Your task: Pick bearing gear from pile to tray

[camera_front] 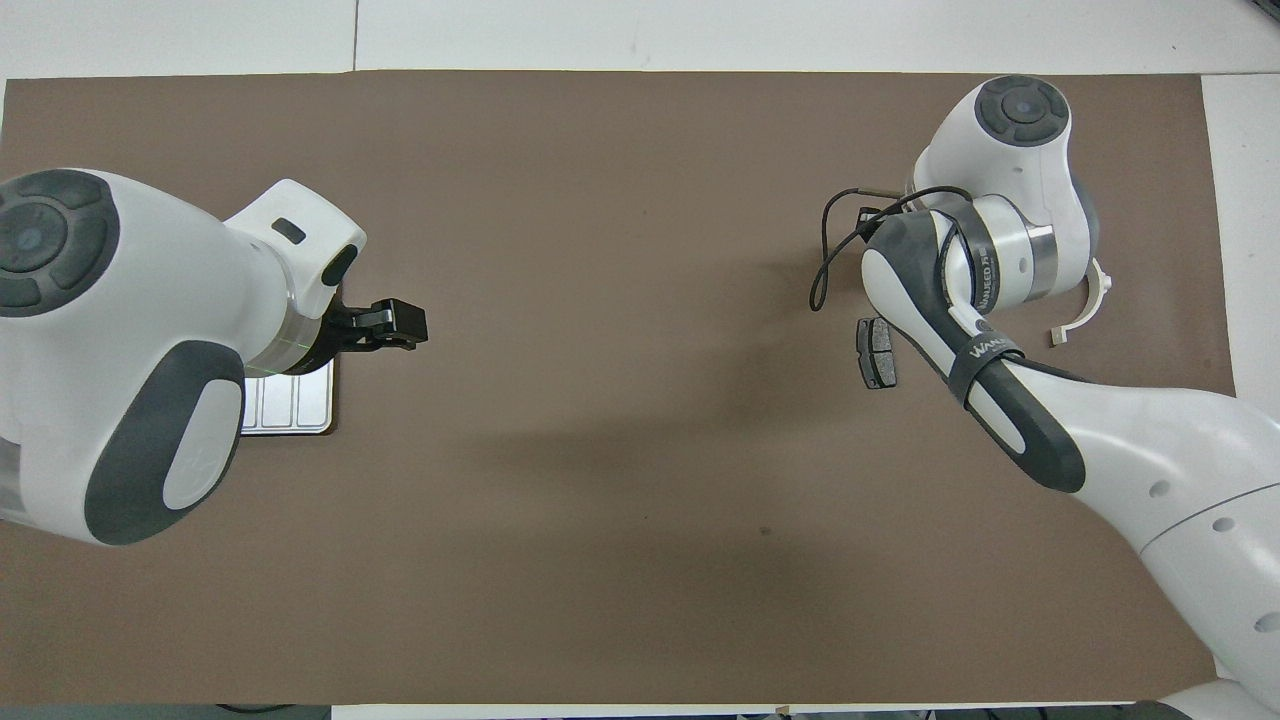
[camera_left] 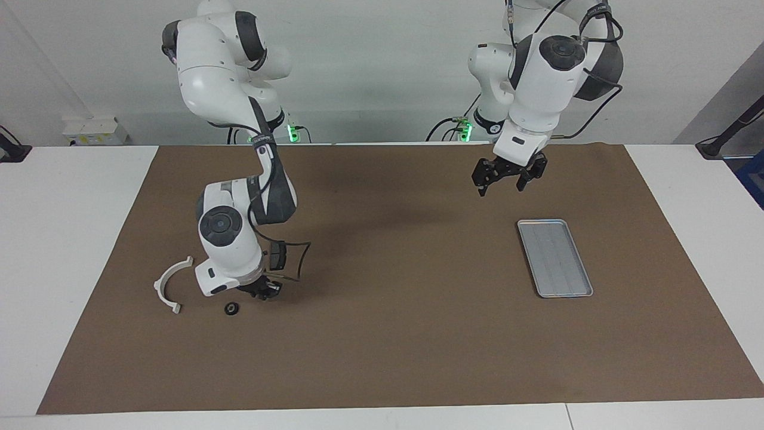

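My right pincer (camera_left: 264, 291) is down low at the pile, fingers mostly closed; I can't tell from either view whether anything is pinched between them, since the wrist hides the tips from overhead. Just beside it on the brown mat (camera_left: 394, 334), slightly farther from the robots, sits a tiny black round piece (camera_left: 231, 309), apart from the tips. A white half-ring plastic bracket (camera_left: 170, 284) lies near that, toward the right arm's end of the surface, partly under the wrist in the overhead view. A dark grey brake pad (camera_front: 876, 353) lies flat on the mat by the right forearm, nearer to the robots than the bracket.

My left pincer (camera_left: 502, 177) hangs in the air w/ fingers spread, holding nothing, over bare mat beside the small flat silver-grey metal tray (camera_left: 556, 257). The tray has a raised rim, ribbed bottom, nothing in it, and sits well apart from the pile, toward the left arm's end; overhead, the left arm covers most of it
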